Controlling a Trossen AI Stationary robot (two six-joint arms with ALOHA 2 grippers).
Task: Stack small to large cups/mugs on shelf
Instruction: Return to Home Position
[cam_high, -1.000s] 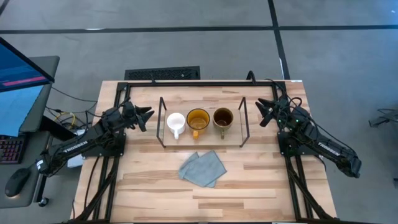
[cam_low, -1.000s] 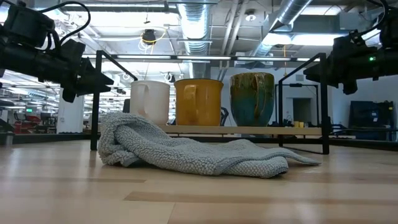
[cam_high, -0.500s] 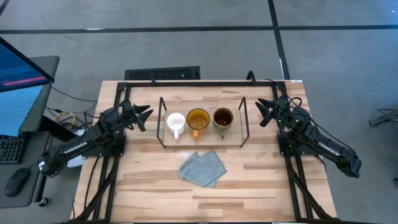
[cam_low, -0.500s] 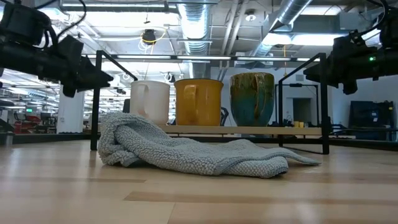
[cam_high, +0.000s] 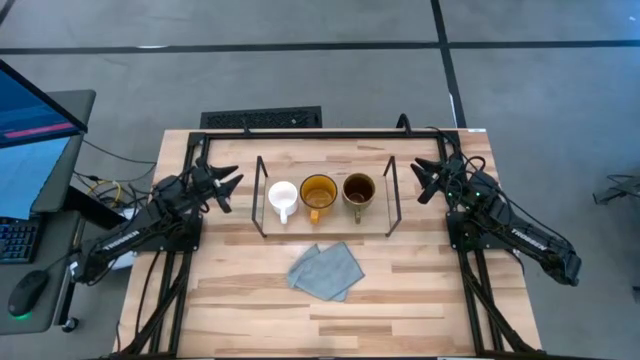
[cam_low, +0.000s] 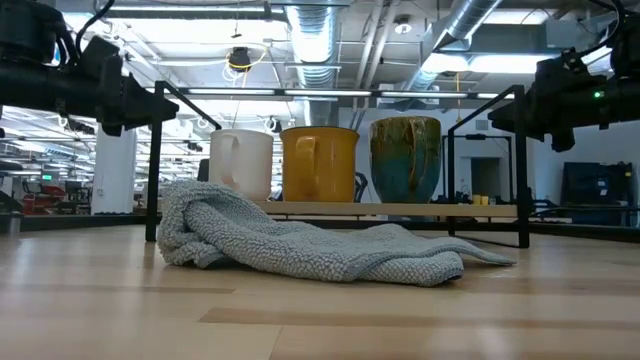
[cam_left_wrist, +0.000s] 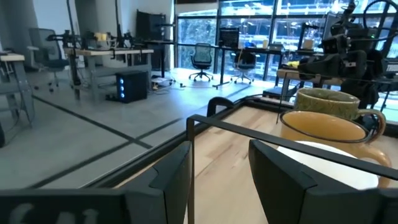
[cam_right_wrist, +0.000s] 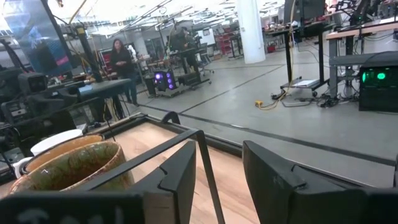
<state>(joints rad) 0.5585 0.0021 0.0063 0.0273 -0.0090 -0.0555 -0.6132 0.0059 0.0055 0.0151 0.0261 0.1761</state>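
Three mugs stand in a row on the low light-wood shelf (cam_high: 325, 222) with black wire ends: a small white mug (cam_high: 282, 196) on the left, a yellow-amber mug (cam_high: 318, 191) in the middle, an olive-brown mug (cam_high: 359, 189) on the right. They also show in the low view as the white mug (cam_low: 241, 164), the amber mug (cam_low: 320, 164) and the olive mug (cam_low: 406, 159). My left gripper (cam_high: 229, 187) is open and empty, left of the shelf. My right gripper (cam_high: 424, 182) is open and empty, right of the shelf.
A grey-blue cloth (cam_high: 326, 270) lies crumpled on the wooden tabletop (cam_high: 250, 300) in front of the shelf. A black frame rail (cam_high: 320, 132) runs along the table's far edge. A person (cam_right_wrist: 120, 57) stands far off in the room.
My left gripper has risen slightly. The mugs, the cloth and my right arm have kept still.
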